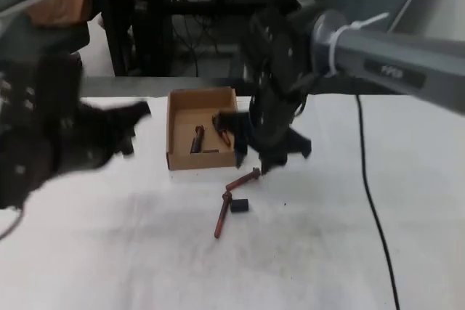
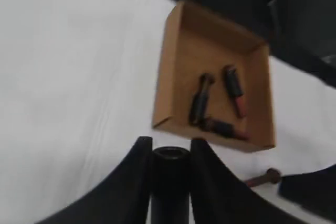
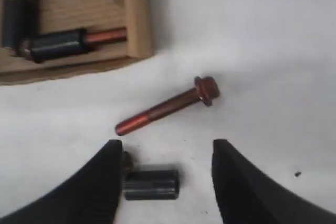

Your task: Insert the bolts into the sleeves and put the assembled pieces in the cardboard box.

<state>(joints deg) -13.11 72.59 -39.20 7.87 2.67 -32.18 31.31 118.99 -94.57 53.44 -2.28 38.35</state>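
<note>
Gripping a sleeve (image 2: 170, 182) in the left claw (image 2: 169, 148), bore facing out, above the surface (image 2: 63, 77) near the cardboard box (image 2: 165, 66). Right claw (image 3: 167, 145) is wide open, above the loose bolt, with a second sleeve (image 3: 152, 183) lying clear of the fingers. Risks: a finger nudges the bolt and it rolls away. Gripping it skewed would likely jam insertion.
</note>
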